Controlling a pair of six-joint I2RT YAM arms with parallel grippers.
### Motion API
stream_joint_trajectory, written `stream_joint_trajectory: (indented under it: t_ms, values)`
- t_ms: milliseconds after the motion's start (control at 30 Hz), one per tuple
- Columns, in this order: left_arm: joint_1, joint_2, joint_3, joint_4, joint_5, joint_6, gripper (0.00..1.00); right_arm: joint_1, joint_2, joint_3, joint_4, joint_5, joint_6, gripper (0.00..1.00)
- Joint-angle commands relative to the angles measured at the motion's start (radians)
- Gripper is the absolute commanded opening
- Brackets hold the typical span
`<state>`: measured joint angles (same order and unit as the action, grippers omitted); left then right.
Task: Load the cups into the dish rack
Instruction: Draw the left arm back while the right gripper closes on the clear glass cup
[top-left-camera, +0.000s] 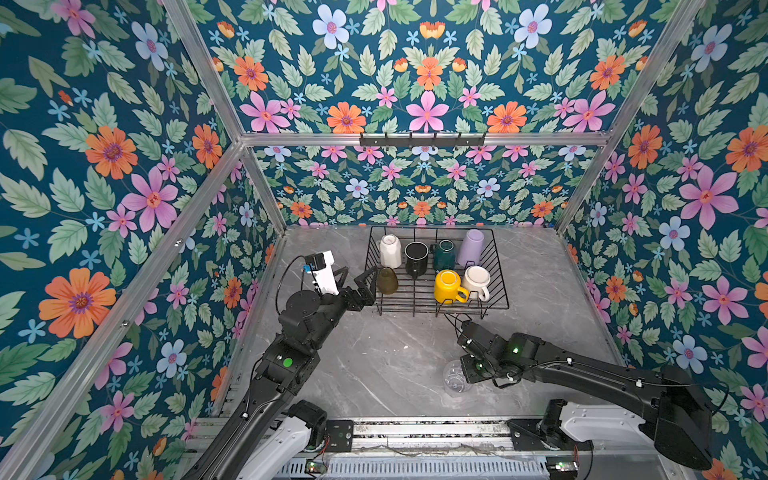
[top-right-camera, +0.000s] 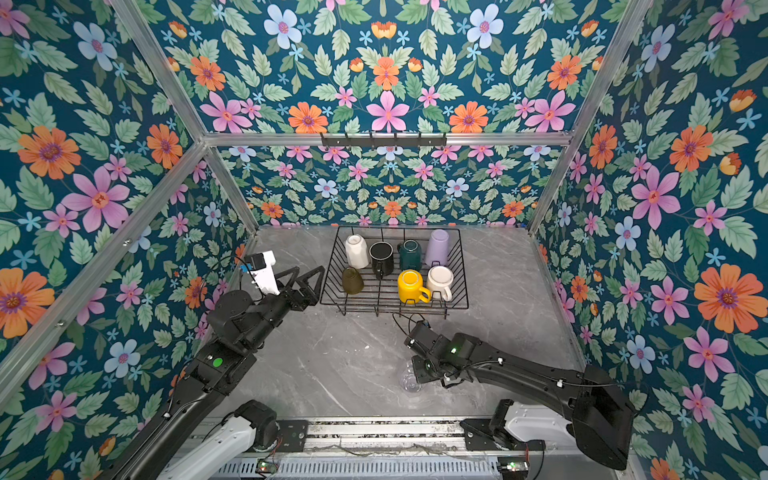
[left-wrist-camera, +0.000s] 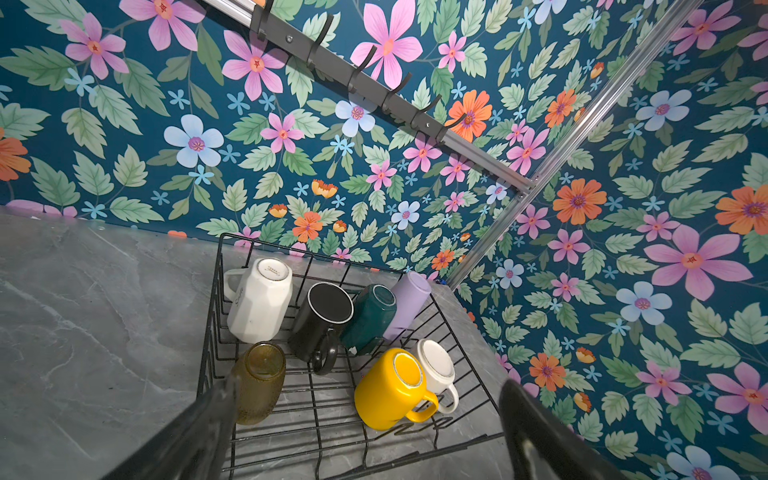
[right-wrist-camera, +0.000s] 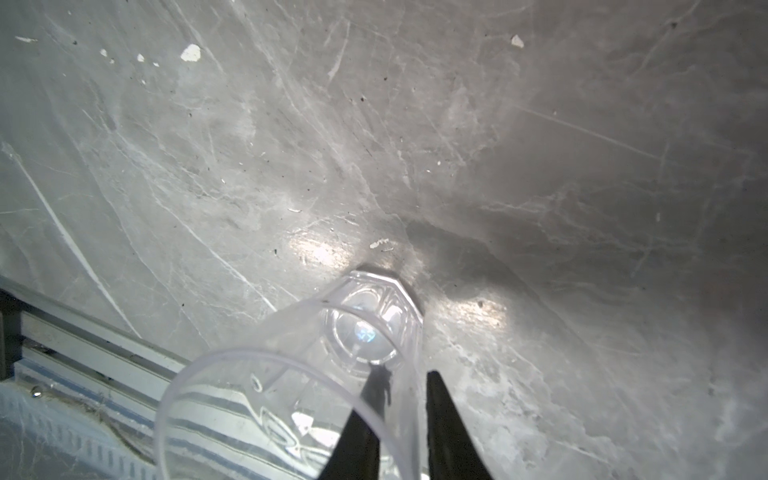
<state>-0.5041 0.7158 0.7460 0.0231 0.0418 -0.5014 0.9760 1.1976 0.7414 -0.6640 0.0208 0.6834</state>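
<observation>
The black wire dish rack (top-left-camera: 500, 270) stands at the back of the table. Upside down in it are white (top-left-camera: 390, 250), black (top-left-camera: 416, 258), dark green (top-left-camera: 444, 254), lilac (top-left-camera: 471, 247), olive-brown (top-left-camera: 387, 280), yellow (top-left-camera: 448, 286) and cream (top-left-camera: 477, 281) cups. A clear glass tumbler (top-left-camera: 455, 376) (right-wrist-camera: 291, 386) stands near the front edge. My right gripper (right-wrist-camera: 401, 382) is closing on its wall, one finger inside and one outside. My left gripper (top-left-camera: 359, 274) (left-wrist-camera: 368, 380) hangs open and empty at the rack's left side, beside the olive-brown cup (left-wrist-camera: 259, 380).
A black hook rail (top-left-camera: 422, 140) is fixed to the back wall above the rack. Flowered walls close in the grey marble table (top-left-camera: 374, 353) on three sides. A metal rail (top-left-camera: 415, 428) runs along the front edge, close to the tumbler.
</observation>
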Motion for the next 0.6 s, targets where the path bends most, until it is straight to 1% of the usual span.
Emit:
stream_joint_trajectory:
  t_ms: [0, 33, 200, 333, 567]
  values:
    - [0.001, -0.001, 0.0, 0.004, -0.011, -0.005, 1.0, 0.001, 0.009, 0.011, 0.01, 0.019, -0.011, 0.17]
    - [0.001, -0.001, -0.001, 0.005, -0.011, -0.005, 1.0, 0.002, 0.011, 0.013, 0.009, 0.019, -0.014, 0.14]
    - [0.001, 0.001, -0.006, 0.008, -0.011, -0.011, 1.0, 0.001, 0.011, 0.022, 0.006, 0.025, -0.024, 0.09]
    - [0.001, -0.004, -0.016, 0.019, -0.009, -0.013, 1.0, 0.001, 0.008, 0.03, 0.005, 0.022, -0.032, 0.0]
    - [0.001, -0.006, -0.022, 0.036, 0.017, -0.016, 1.0, 0.001, -0.016, 0.05, 0.013, -0.003, -0.027, 0.0]
